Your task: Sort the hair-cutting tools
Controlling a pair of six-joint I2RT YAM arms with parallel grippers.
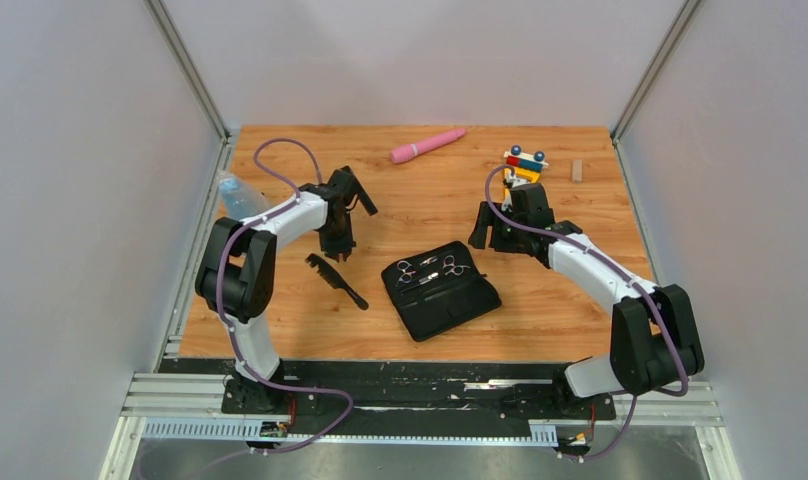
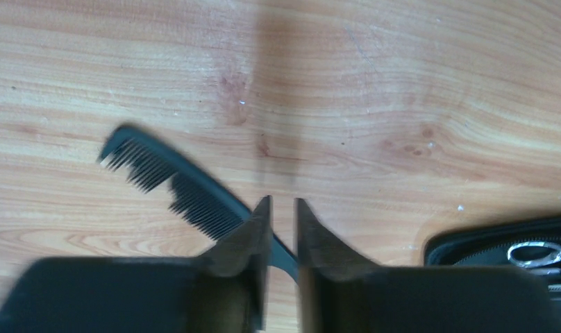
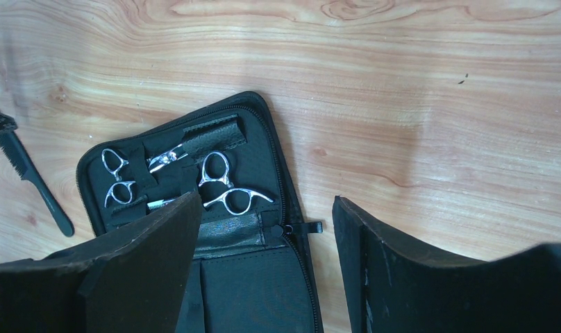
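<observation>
An open black zip case [image 1: 450,300] lies mid-table with two silver scissors [image 1: 412,270] [image 1: 452,265] strapped inside; the right wrist view shows the scissors [image 3: 118,182] [image 3: 228,189] in the case [image 3: 250,277]. Left of the case a black comb [image 1: 335,280] with a handle lies on the wood. My left gripper [image 1: 342,255] points down at it. In the left wrist view the jaws of that gripper [image 2: 283,201] have a narrow gap, crossed by the blurred comb's [image 2: 187,194] handle. My right gripper [image 3: 267,198] hovers open over the case's right edge, holding nothing.
A pink wand [image 1: 427,145] lies at the back centre. A colourful toy [image 1: 523,165] and a small wooden block [image 1: 577,170] sit at the back right. A clear bottle [image 1: 238,195] stands at the left edge. Grey walls enclose the table.
</observation>
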